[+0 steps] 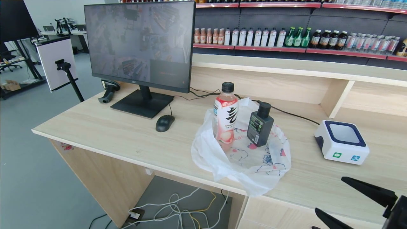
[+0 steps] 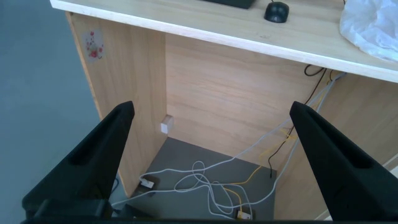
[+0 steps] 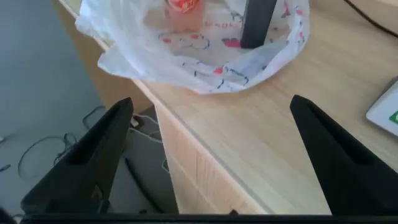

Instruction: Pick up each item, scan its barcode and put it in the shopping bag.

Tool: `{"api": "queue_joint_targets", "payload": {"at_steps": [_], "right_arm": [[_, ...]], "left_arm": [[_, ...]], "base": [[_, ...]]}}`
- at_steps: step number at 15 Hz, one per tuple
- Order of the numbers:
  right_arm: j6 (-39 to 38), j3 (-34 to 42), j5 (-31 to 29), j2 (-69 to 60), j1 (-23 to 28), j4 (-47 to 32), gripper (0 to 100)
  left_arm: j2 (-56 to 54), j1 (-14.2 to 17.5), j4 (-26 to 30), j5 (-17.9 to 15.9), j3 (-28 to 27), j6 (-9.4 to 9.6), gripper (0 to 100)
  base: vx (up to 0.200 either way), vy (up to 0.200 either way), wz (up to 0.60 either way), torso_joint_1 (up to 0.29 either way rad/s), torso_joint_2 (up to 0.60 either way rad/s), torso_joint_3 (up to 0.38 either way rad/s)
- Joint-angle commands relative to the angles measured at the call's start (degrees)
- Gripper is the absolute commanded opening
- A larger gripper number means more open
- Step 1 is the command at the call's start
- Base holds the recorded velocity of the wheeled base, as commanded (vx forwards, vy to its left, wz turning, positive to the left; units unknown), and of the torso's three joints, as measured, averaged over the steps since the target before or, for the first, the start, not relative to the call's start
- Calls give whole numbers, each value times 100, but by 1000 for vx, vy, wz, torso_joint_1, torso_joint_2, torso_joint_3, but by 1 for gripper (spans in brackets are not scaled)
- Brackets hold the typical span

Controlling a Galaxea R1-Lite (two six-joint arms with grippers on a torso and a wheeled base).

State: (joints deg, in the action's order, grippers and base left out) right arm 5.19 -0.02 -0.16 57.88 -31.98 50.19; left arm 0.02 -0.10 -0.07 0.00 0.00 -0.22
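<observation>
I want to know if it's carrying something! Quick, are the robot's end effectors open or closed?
Left end effector: open, holding nothing.
Right end effector: open, holding nothing.

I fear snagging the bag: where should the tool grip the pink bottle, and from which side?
Probably the upper body of the pink bottle, from the robot's near side: it stands upright, the shopping bag bunches round its lower part, and the dark bottle stands close on its right.
</observation>
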Motion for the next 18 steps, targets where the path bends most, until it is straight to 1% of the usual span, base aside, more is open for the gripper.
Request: {"api": "queue_joint_targets", "payload": {"at_steps": [1, 2, 3, 5, 6, 7, 8, 9, 10, 11, 12, 13, 14, 15, 16, 17, 18], "right_arm": [[386, -6, 350, -3723, -740, -3665, 100], [368, -77, 438, -5059, -801, -5036, 100], [298, -235, 464, -5199, -793, -5283, 100], [272, -121, 499, -5182, -801, -5019, 100], [245, -121, 499, -5199, -801, -5019, 100], [70, -121, 411, -5173, -696, -5028, 100], [-97, -121, 86, -5023, -160, -5036, 100], [-141, -112, 60, -4848, 666, -5028, 100], [-53, -112, 104, -4865, 1616, -5036, 100], [70, -121, 297, -4909, 2178, -5054, 100], [78, -121, 376, -4962, 2468, -5054, 100], [78, -112, 367, -5261, 2582, -5019, 100], [131, -85, 350, -5261, 2582, -4975, 100], [289, -15, 323, -5261, 2582, -4729, 100], [280, -6, 262, -5261, 2582, -4702, 100], [184, -6, 165, -5261, 2582, -4711, 100], [-238, -6, -19, -5278, 2837, -4896, 100]], "left_arm": [[-2, 1, -1, 0, 0, -4, 100], [-2, 1, -1, 0, 0, -4, 100], [-2, 1, -1, 0, 0, -4, 100], [-2, 1, 7, 0, 0, -4, 100], [-2, 1, -1, 0, 0, -13, 100], [-2, 1, 7, 0, 0, -13, 100], [-2, 1, 7, 0, 0, -13, 100], [-2, 1, 7, 0, 0, -13, 100], [-2, 1, 7, 0, 0, -13, 100], [-2, 1, -1, 0, 0, -22, 100], [-2, 1, -1, 0, 0, -22, 100], [-2, 1, 7, 0, 0, -22, 100], [-2, 1, 7, 0, 0, -13, 100], [-2, 1, 7, 0, 0, -13, 100], [-2, 1, 7, 0, 0, -13, 100], [-2, 1, 7, 0, 0, -13, 100], [-2, 1, 7, 0, 0, -22, 100]], "base": [[0, 0, 0, 0, 0, 0], [0, 0, 0, 0, 0, 0], [0, 0, 0, 0, 0, 0], [0, 0, 0, 0, 0, 0], [0, 0, 0, 0, 0, 0], [0, 0, 0, 0, 0, 0], [0, 0, 0, 0, 0, 0], [0, 0, 0, 0, 0, 0], [0, 0, 0, 0, 0, 0], [0, 0, 0, 0, 0, 0], [0, 0, 0, 0, 0, 0], [0, 0, 0, 0, 0, 0], [0, 0, 0, 0, 0, 0], [0, 0, 0, 0, 0, 0], [0, 0, 0, 0, 0, 0], [-200, 0, 0, 2, 7, 7], [-200, 0, 0, 2, 7, 2]]}}
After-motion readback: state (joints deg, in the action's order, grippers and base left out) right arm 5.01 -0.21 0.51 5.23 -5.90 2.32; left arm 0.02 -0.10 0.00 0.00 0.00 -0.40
